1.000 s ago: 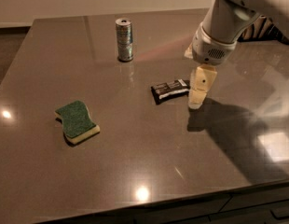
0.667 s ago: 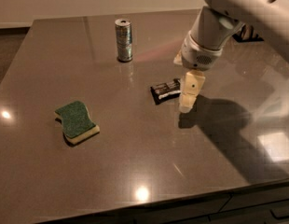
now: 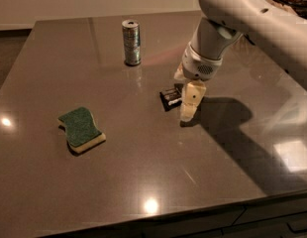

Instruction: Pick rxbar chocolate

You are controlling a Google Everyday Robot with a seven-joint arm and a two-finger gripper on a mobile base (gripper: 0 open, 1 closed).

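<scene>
The rxbar chocolate (image 3: 169, 96) is a small flat black-wrapped bar lying on the dark table near its middle. My gripper (image 3: 187, 113) hangs from the white arm (image 3: 232, 14) and points down at the table. It stands right at the bar's right end and hides part of it. I cannot tell whether it touches the bar.
A green-and-yellow sponge (image 3: 80, 129) lies at the left front. A silver can (image 3: 131, 42) stands upright behind the bar, at the back. The brown table (image 3: 143, 182) ends at a front edge near the bottom of the view. The arm's shadow falls to the right.
The arm has swung left and the gripper has moved from just right of the bar to over its right end. The bar, sponge and can have not moved.
</scene>
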